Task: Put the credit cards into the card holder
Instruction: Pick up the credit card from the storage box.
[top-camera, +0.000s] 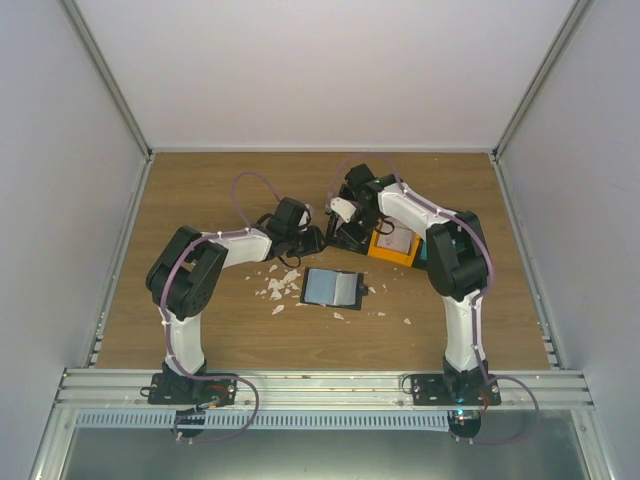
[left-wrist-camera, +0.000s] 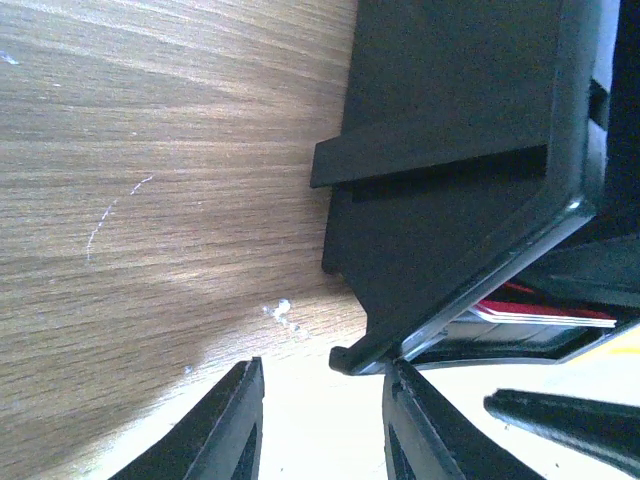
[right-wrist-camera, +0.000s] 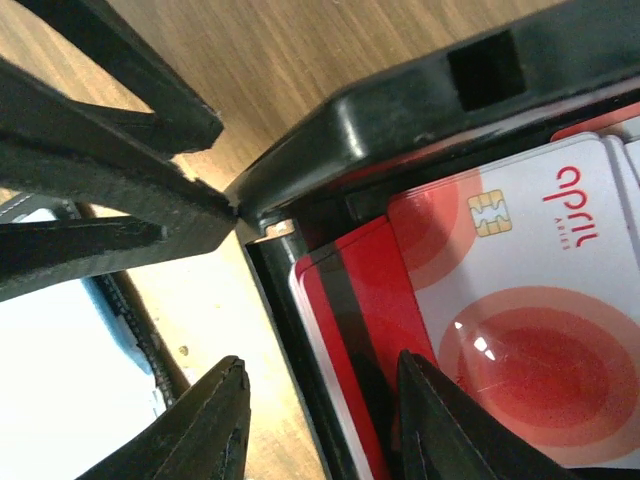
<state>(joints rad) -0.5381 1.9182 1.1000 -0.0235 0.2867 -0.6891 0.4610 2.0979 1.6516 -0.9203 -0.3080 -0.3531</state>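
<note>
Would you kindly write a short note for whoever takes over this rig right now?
Left tool: open, touching the corner of the black plastic bin.
Right tool: open, straddling that bin's wall and a card's edge.
Red-and-white plastic credit cards: lying in the bin, none held.
Black folding card holder: open flat on the wooden table; contents unclear.
Done: nothing evident. Left: lift each card, slot it into the holder.
</note>
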